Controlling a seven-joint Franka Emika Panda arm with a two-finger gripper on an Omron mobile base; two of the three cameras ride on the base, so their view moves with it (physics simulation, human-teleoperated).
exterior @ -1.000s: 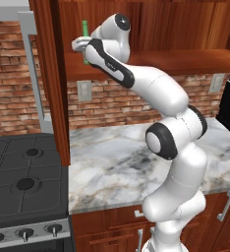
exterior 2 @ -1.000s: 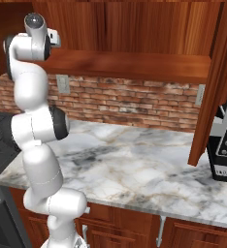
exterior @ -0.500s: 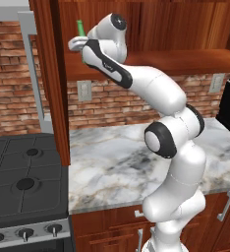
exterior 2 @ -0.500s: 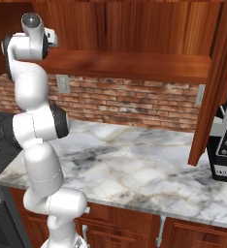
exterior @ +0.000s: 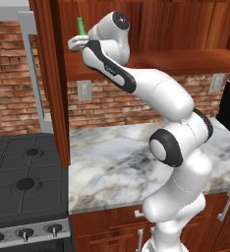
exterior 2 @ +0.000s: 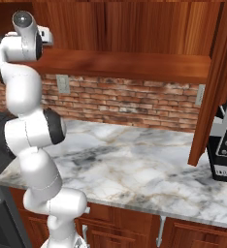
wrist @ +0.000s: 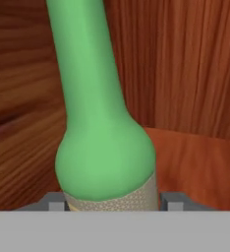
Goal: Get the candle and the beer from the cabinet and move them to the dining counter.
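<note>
One green beer [wrist: 102, 123] sits inside the cabinet [exterior: 48, 74], upper left of the left base view, with the end effector [wrist: 109, 203] closed on its body, a fingertip [wrist: 172, 201] either side.

green beer [wrist: 100, 123], fingertips [wrist: 172, 201] flanking, cabinet [wrist: 186, 64]

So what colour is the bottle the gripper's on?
Green, with a pale label; the beer shows best in the hand view.
</note>
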